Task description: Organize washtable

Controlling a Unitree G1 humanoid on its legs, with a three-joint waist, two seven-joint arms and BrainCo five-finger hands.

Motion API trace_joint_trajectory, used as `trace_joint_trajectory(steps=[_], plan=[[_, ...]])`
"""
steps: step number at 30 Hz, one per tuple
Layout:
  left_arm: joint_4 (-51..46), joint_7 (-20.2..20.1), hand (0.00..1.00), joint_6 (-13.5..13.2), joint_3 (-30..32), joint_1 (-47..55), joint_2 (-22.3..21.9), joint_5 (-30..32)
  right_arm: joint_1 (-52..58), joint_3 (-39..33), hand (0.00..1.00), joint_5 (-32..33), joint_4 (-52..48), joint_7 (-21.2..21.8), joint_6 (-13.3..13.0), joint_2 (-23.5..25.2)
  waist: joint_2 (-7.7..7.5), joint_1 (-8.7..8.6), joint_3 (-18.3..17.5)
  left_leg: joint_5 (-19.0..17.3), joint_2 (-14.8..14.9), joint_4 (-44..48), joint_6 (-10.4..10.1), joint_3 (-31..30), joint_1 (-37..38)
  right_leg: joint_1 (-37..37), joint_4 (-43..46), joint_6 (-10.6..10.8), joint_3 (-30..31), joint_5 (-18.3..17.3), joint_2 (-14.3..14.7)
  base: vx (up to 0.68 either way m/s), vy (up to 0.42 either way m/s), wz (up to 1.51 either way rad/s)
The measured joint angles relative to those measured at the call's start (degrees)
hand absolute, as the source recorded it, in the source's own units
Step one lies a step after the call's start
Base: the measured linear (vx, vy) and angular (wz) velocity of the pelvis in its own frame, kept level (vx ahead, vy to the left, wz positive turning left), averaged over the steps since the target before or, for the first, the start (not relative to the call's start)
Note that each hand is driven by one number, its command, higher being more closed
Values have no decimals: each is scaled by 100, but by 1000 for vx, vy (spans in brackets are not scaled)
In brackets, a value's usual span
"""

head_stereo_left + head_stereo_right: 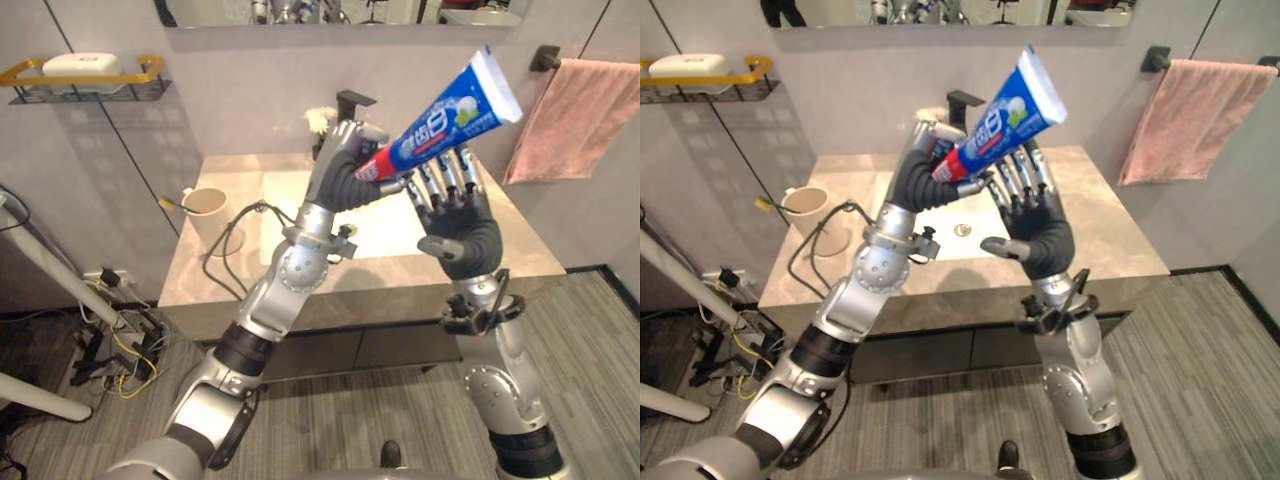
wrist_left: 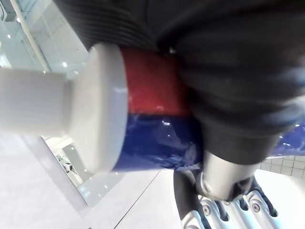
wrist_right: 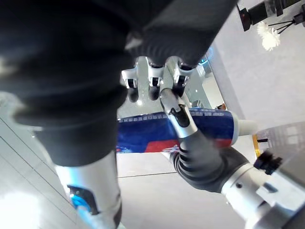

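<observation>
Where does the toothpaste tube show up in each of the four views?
Left eye view: toothpaste tube upper centre-right, slanting up.
Right eye view: tube upper centre, same slant.
Left wrist view: tube across the middle, cap end nearest.
Right wrist view: tube crossing the centre.
Shared landmark: the left hand curled round its cap end.

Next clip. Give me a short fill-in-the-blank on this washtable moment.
1. The left hand holds the toothpaste tube by its ____ end.
2. The right hand, fingers straight, is raised beside the tube and grips ____.
3. The hanging towel is ____ in colour.
4. The cup stands on the counter, on the robot's ____ of the sink.

Missing words: cap; nothing; pink; left.
</observation>
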Motion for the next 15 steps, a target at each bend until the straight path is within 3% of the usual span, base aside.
trace_joint_trajectory(steps=[3, 9, 15], plan=[[0, 0, 100, 1, 14, 0, -1, 0, 0, -95, 0, -35, -32, -22, -2, 2, 29, 3, 19, 0, 6, -4, -1, -1, -4, -2, 0, -10, -3, -7, 10, -16, -20, 0], [52, -67, 100, 136, 339, 13, 9, 12, -10, -762, 0, -205, -478, -212, -340, 2, 47, -5, 32, 1, 4, -3, -1, -15, -2, -9, 0, -10, -9, -7, 8, -4, -5, 0], [51, -96, 100, 134, 370, 16, -4, 8, -109, -850, 0, -224, -488, -392, -454, 4, 40, 3, 35, 2, 4, -10, -1, -32, -6, -8, 0, -9, -22, -7, -4, 0, 0, 0]])
